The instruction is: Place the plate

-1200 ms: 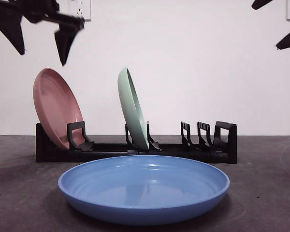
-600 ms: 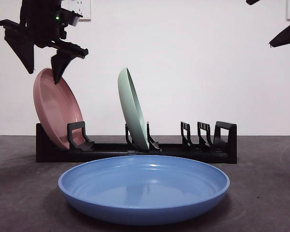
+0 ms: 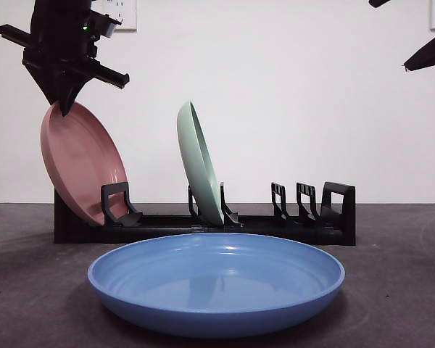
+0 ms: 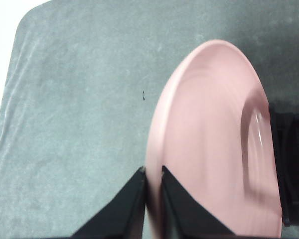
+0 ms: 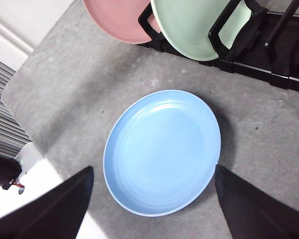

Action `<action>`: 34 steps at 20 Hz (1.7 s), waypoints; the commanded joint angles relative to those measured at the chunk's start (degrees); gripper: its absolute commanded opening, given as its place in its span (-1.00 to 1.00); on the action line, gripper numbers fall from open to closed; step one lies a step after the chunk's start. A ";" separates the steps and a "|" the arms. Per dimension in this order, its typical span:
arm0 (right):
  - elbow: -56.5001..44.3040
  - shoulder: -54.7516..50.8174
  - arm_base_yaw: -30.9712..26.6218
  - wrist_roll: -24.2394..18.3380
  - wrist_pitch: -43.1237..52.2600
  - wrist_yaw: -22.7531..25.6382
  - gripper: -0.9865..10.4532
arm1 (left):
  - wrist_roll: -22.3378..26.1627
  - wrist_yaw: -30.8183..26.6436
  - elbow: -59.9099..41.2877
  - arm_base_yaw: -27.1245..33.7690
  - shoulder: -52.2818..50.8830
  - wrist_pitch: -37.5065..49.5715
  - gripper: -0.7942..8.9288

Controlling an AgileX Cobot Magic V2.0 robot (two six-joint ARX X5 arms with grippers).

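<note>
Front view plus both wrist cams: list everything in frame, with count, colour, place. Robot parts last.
pink plate: 1, pink, leaning in the rack's end slot, top rim pinched by the left gripper
green plate: 1, pale green, standing on edge in a middle slot of the rack
blue plate: 1, blue, flat on the table in front of the rack
dish rack: 1, black, across the table behind the blue plate, remaining slots hold nothing
table: 1, grey surface
wall outlets: 2, white, high on the wall
left gripper: 1, black, shut on the pink plate's rim
right gripper: 1, black, open, high up, off to the right of the blue plate
</note>
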 commanded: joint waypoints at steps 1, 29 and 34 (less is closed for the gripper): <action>0.46 0.31 0.28 0.59 0.59 -0.15 -0.16 | 1.64 -0.24 1.53 -0.48 1.20 0.72 -0.81; 0.46 0.31 0.26 0.59 1.46 -0.15 -0.16 | 1.99 -1.79 18.49 -2.05 -7.91 -19.56 -0.81; 0.46 0.31 0.26 0.59 1.70 -0.13 -0.16 | -0.22 -0.57 18.49 -3.41 -13.25 -25.90 -0.81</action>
